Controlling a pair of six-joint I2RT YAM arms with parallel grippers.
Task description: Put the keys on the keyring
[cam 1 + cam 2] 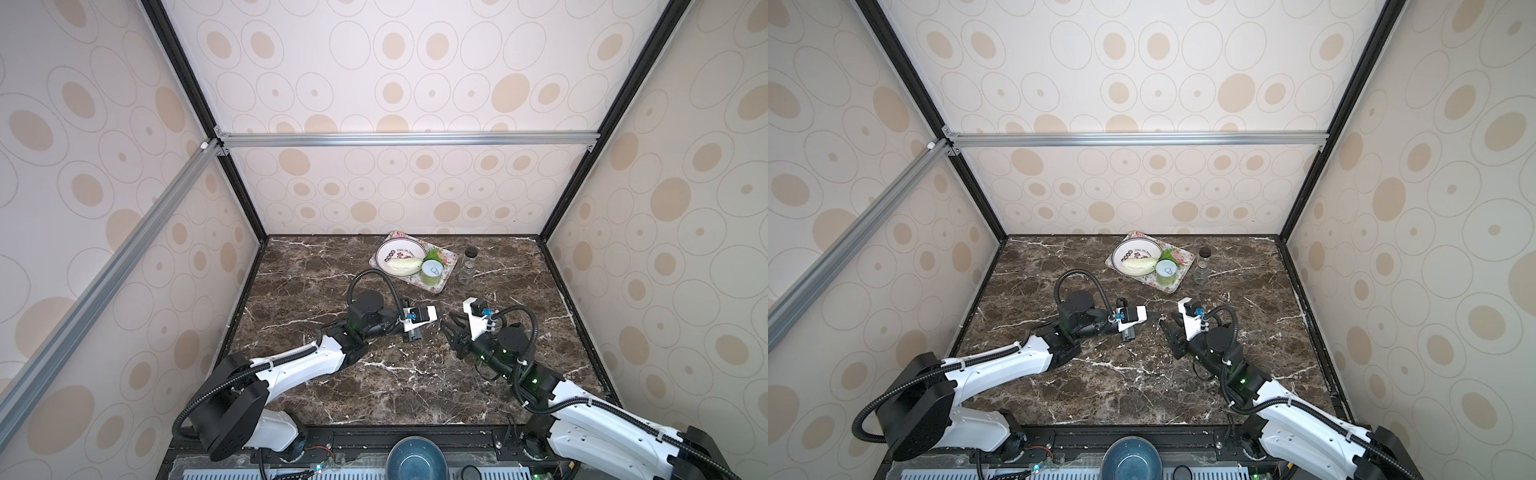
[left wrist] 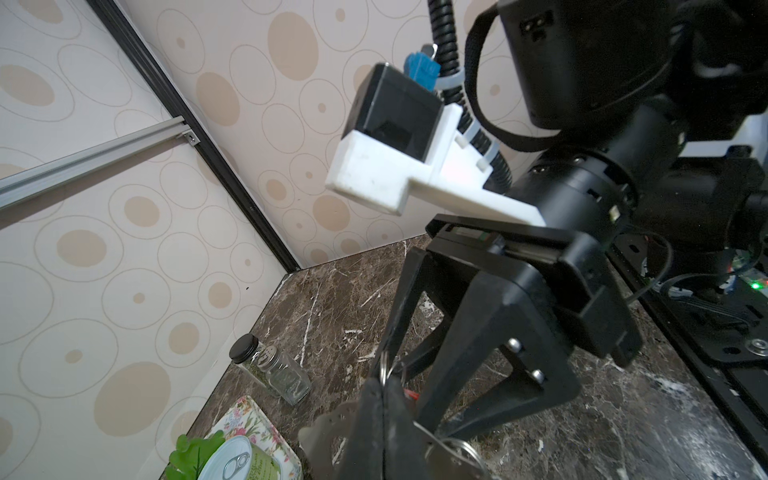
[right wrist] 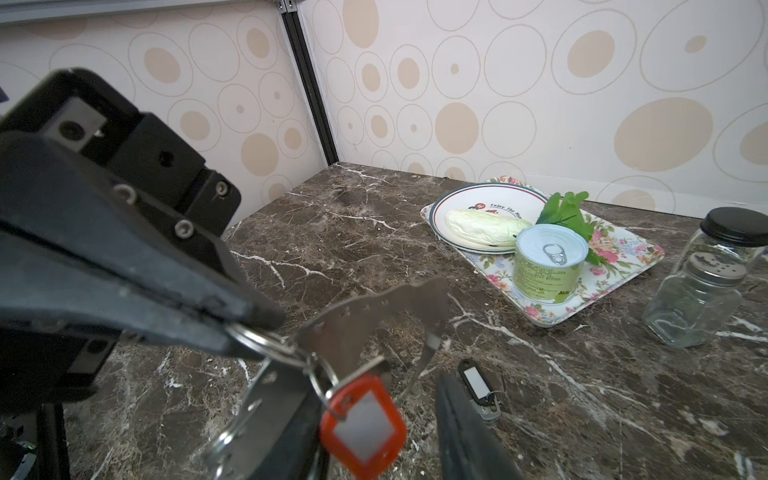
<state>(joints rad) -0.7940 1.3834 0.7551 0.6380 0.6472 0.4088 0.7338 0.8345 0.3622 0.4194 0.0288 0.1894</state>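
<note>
Just below mid-frame, the left tool [image 1: 441, 319] is seemingly clenching the stiff, slippery keyring [image 3: 374, 320] at its rim; the right tool [image 3: 376, 399] is gaping.

I see the flat grey keyring [image 3: 374, 318], holes along its rim, raised and tilted. The red-tagged key [image 3: 363, 424] dangles at its rim; the black-tagged key [image 3: 478, 384], white label up, lies flat near it.

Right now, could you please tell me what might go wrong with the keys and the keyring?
The left end effector pinches the keyring only by its rim, the red-tagged key dangling from it; it could slip free. The black-tagged key lies on the table close to the open right end effector; a careless move might knock it away.
</note>
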